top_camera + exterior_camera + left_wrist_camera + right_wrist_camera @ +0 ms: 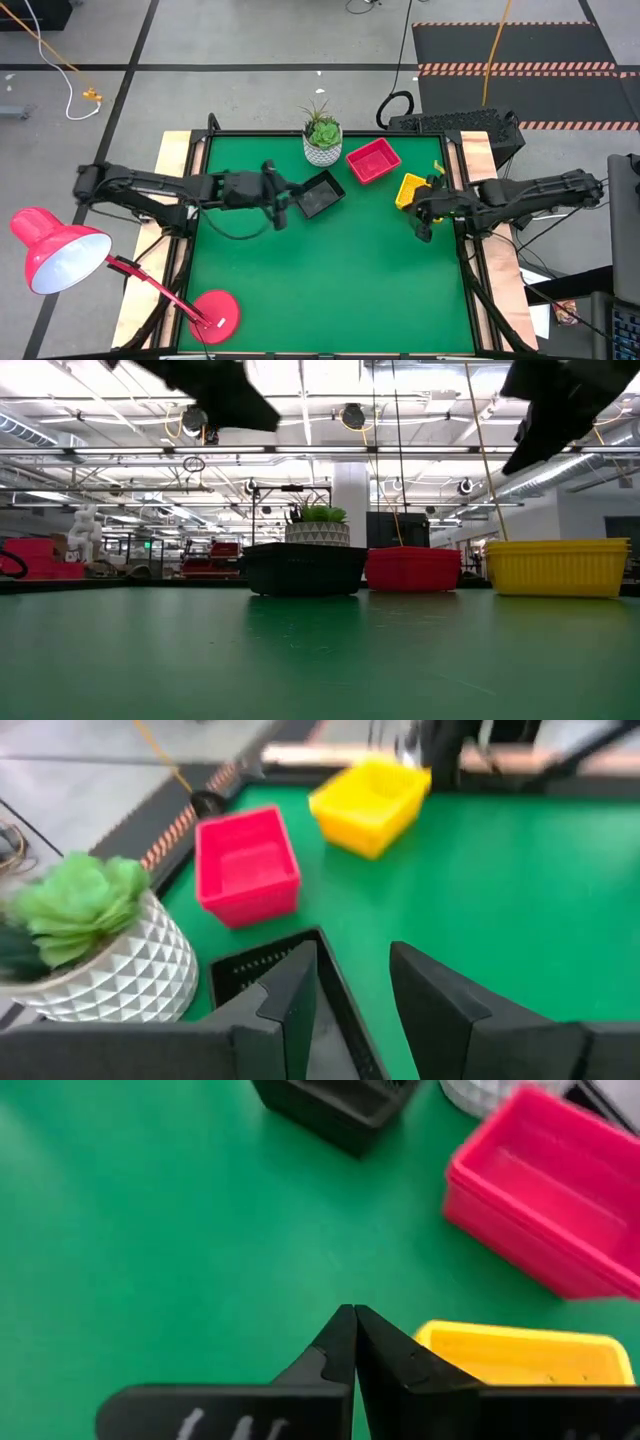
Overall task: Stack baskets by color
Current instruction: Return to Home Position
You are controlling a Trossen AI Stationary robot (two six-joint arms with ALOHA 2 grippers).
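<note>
The left gripper (281, 208) hangs above the table (330, 290), just beside the black baskets (320, 194), on the side towards the left arm. Its fingers (290, 1002) stand apart with a clear gap, and nothing is between them. The right gripper (424, 222) hangs above the right edge of the table, just beside the yellow baskets (411, 189). Its fingers (400, 1365) are pressed together tip to tip and hold nothing.

The baskets stand in three groups on the far half of the table. The black ones are in the middle, just in front of a white pot (322, 146) with a green plant. The red baskets (373, 161) stand to the right of the pot, close to the far edge. The yellow ones are at the right edge. The red group is between the other two, near them but not touching.

In the low view the yellow group shows several rims, one lying in another; how many, I cannot count. The red group also shows a double rim in the right wrist view.

A red lamp (58, 252) leans over the near left corner, and its round base (215, 312) sits on the table.
</note>
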